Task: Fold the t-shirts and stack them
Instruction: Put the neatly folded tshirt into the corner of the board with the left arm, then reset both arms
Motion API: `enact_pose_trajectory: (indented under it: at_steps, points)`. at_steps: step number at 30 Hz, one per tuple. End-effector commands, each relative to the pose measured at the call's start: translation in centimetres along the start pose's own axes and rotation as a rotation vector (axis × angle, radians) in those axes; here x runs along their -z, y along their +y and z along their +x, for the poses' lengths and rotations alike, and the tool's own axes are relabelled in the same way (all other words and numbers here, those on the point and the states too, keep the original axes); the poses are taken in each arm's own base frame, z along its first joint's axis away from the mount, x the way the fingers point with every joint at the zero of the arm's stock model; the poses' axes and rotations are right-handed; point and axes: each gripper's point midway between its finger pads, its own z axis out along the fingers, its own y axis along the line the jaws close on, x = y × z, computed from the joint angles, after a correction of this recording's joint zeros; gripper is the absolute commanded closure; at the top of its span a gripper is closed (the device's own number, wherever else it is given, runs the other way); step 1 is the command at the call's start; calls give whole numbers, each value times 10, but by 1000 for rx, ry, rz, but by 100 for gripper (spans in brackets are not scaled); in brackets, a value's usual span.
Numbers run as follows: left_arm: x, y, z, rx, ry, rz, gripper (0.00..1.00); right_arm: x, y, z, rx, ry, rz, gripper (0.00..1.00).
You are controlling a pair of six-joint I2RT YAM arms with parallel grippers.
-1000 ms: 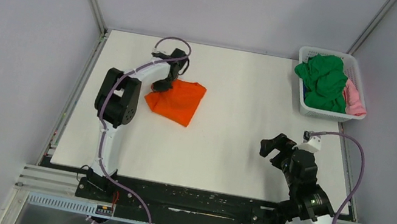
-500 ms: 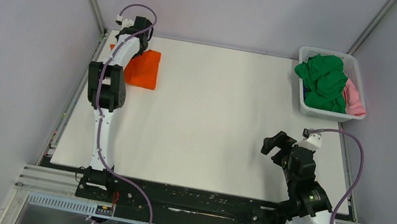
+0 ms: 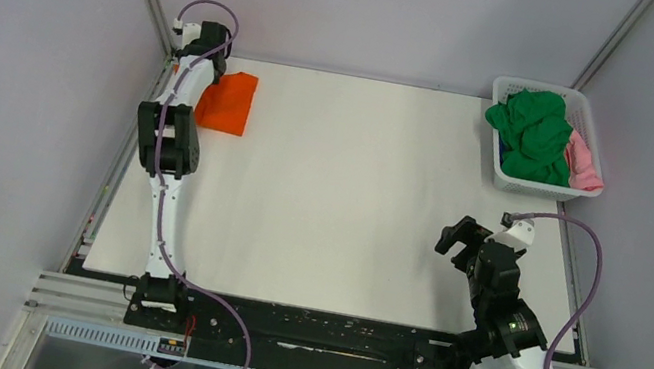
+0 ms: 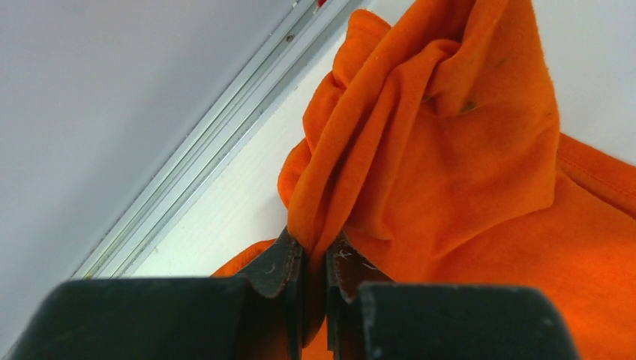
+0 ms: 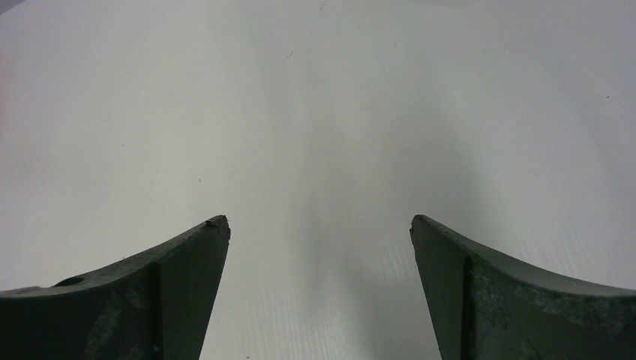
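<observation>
A folded bright orange t-shirt [image 3: 227, 101] lies at the table's far left corner. In the left wrist view a bunched fold of the orange t-shirt [image 4: 442, 150] is pinched between the jaws of my left gripper [image 4: 315, 251], which is shut on it. From above, the left gripper [image 3: 191, 59] sits at the shirt's left edge, mostly hidden by the wrist. A green t-shirt [image 3: 536, 130] and a pink one [image 3: 585, 164] lie heaped in the basket. My right gripper [image 5: 319, 225] hangs open over bare table at the near right [image 3: 455, 240].
The white lattice basket [image 3: 526, 186] stands at the far right corner. A metal frame rail [image 4: 217, 142] runs along the table's left edge, close beside the orange shirt. Grey walls enclose the table at the left, back and right.
My left arm dragged the orange t-shirt from the left-middle of the table to the far left corner, still gripping it. The right arm barely shifted.
</observation>
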Motion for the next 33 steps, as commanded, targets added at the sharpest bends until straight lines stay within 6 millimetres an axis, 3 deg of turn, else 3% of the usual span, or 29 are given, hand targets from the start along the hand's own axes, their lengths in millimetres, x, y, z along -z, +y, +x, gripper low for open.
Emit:
enact_pose_trajectory:
  at_steps: [1,12,13,17,19,21,27,31,33]
  points:
    - [10,6,-43,129,-109,-8,98,0,-7,-14,12,-49,49,1]
    - [3,11,-58,121,-168,-32,84,3,-12,-18,14,-69,70,0]
    - [4,12,-59,123,-170,-33,78,3,-12,-18,14,-71,71,1]
    - [16,16,-67,168,-178,-14,22,3,-12,-17,15,-64,67,1]
    - [26,14,-72,186,-180,22,15,2,-10,-16,16,-56,62,0]
    - [39,7,-76,197,-176,82,2,1,-10,-15,12,-53,59,0]
    - [87,-11,-76,203,-178,187,1,4,-3,-11,10,-23,21,1]
    - [144,-21,-64,213,-168,275,1,8,0,-8,-16,-13,-1,1]
    - [176,-23,-46,279,-123,342,1,9,-2,-6,-43,-13,6,1]
